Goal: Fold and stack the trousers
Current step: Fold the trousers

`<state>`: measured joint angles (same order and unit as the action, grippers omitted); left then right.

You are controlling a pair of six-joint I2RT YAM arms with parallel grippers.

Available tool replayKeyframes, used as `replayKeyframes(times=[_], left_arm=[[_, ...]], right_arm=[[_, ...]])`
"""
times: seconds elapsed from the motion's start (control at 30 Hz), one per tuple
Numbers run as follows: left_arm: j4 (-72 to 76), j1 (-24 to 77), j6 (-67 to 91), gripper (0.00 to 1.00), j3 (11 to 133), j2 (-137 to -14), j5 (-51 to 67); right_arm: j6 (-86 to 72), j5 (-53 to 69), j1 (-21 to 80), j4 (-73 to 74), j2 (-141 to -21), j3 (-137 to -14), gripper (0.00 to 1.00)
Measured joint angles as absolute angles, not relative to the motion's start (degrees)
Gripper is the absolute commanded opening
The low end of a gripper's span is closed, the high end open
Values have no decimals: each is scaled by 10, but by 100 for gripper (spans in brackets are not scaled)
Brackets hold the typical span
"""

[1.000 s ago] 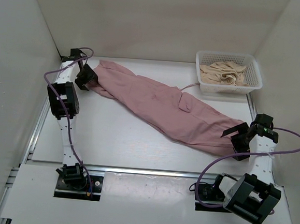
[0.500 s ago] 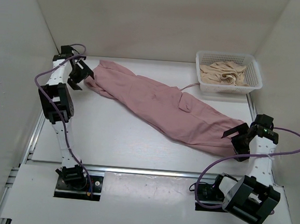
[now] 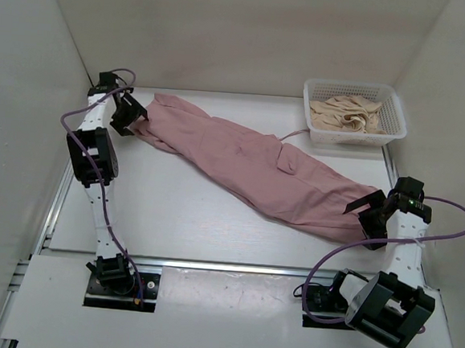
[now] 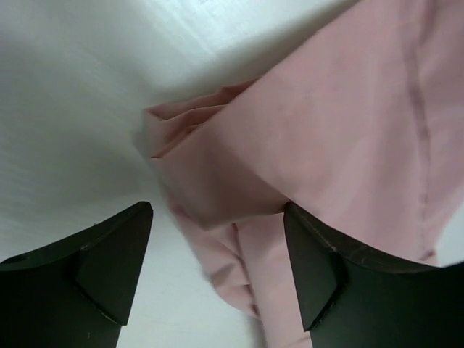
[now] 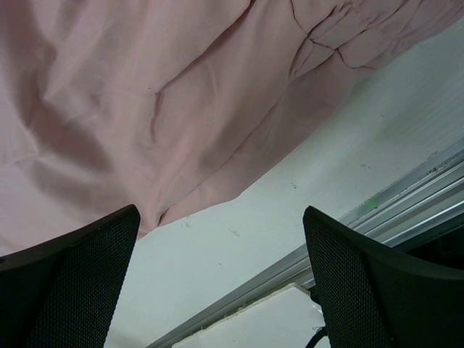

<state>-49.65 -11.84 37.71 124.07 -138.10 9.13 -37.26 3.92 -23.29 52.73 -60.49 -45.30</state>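
Note:
The dusty-pink trousers (image 3: 257,164) lie spread diagonally from the far left to the near right of the table, with the patch pocket (image 3: 286,158) facing up. My left gripper (image 3: 130,118) is open at the far-left end. In the left wrist view (image 4: 217,217) the folded pink hem (image 4: 217,268) lies between the jaws, and more fabric (image 4: 341,109) lies beyond. My right gripper (image 3: 366,210) is open at the near-right end. In the right wrist view (image 5: 221,217) it hangs over bare table just off the gathered edge of the trousers (image 5: 145,94).
A white mesh basket (image 3: 394,114) holding a crumpled beige cloth (image 3: 346,114) stands at the back right. A thin cord (image 3: 293,134) trails from the trousers toward it. White walls close in the left, back and right. A metal rail (image 5: 377,217) runs along the table's near edge.
My left gripper drew back to the left off the hem, then came back right onto it. The right arm and the trousers have not moved.

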Motion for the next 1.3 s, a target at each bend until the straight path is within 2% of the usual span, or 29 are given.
replayKeyframes(times=[0.27, 0.37, 0.4, 0.5, 0.53, 0.63, 0.8, 0.93, 1.07, 1.3], left_arm=[[-512, -117, 373, 81, 1229, -1402, 66], [-513, -116, 372, 67, 1266, -1424, 64], [-513, -115, 371, 55, 1279, -1433, 64], [-512, -111, 370, 40, 1309, -1456, 63], [-513, -109, 371, 30, 1319, -1463, 65], [-510, -102, 371, 10, 1334, -1475, 67], [-504, -100, 372, 10, 1324, -1469, 67], [-505, -109, 371, 10, 1251, -1423, 47], [-525, -141, 370, 10, 1174, -1353, 23], [-522, -207, 364, 10, 1143, -1294, 19]], right_arm=[[-372, 43, -233, 519, -616, -452, 98], [-371, 45, -233, 517, -622, -452, 98], [-371, 45, -233, 516, -623, -452, 98], [-371, 45, -233, 512, -622, -452, 98], [-371, 45, -233, 512, -622, -452, 98], [-371, 45, -233, 510, -622, -452, 98], [-376, 53, -233, 504, -622, -446, 98], [-396, 73, -233, 491, -623, -402, 98], [-411, 91, -233, 489, -619, -366, 98], [-427, 107, -233, 429, -619, -336, 95]])
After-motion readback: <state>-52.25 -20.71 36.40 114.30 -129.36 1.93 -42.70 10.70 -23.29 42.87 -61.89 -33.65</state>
